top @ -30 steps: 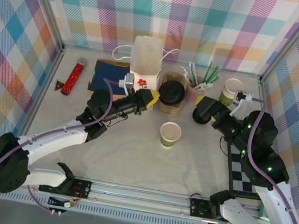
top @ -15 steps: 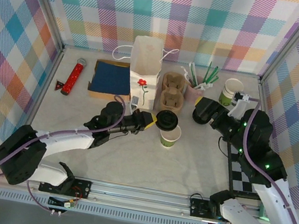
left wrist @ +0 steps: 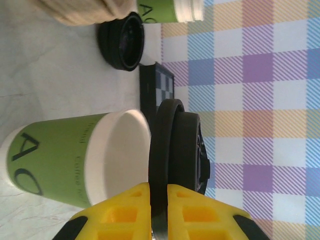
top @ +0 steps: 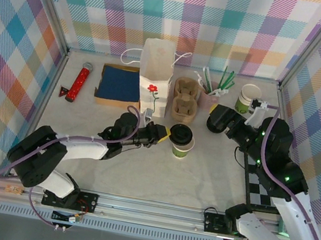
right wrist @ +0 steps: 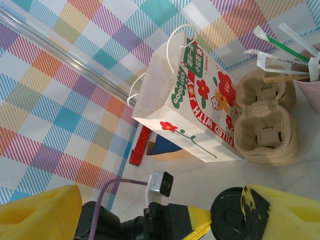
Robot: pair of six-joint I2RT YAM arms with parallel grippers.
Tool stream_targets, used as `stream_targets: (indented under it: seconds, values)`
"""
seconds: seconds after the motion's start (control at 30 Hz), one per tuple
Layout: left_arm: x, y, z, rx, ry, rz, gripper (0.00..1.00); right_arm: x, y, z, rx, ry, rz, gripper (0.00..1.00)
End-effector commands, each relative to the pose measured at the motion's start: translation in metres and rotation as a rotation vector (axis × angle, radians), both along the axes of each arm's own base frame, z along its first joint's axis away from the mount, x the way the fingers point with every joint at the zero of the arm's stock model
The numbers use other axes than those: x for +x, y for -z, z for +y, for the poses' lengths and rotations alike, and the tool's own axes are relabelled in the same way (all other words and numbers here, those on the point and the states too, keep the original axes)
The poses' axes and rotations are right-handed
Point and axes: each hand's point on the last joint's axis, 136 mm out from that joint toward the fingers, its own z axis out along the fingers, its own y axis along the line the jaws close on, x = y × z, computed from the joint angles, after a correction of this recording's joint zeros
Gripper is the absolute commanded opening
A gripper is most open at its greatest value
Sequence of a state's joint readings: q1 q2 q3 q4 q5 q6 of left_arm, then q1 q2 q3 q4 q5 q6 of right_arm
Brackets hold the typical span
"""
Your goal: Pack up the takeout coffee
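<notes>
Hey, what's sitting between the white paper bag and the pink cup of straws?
The brown pulp cup carrier sits between the paper bag and the straw cup, clearest in the top view.

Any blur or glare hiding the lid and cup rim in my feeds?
Top external: evenly lit, sharp, no glare on the black lid or the green cup. Left wrist: lid and cup rim crisp; yellow fingers of the left gripper slightly soft. Right wrist: paper bag print sharp, near fingers of the right gripper blurred.
</notes>
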State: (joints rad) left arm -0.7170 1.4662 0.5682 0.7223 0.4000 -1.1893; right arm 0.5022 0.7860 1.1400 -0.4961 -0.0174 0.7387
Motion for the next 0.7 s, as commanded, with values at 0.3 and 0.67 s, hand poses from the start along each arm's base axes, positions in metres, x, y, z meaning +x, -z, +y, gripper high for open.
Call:
stream_targets:
  seconds: [0.3, 0.67]
  values:
    - [-0.007, 0.002, -0.01, -0.012, 0.039, -0.033, 0.13, -0.003, -0.004, -0.004, -0.007, 0.006, -0.033, 0.82]
    - [-0.007, 0.011, -0.011, 0.007, 0.044, -0.032, 0.13, -0.005, -0.007, -0.005, 0.001, 0.005, -0.042, 0.81]
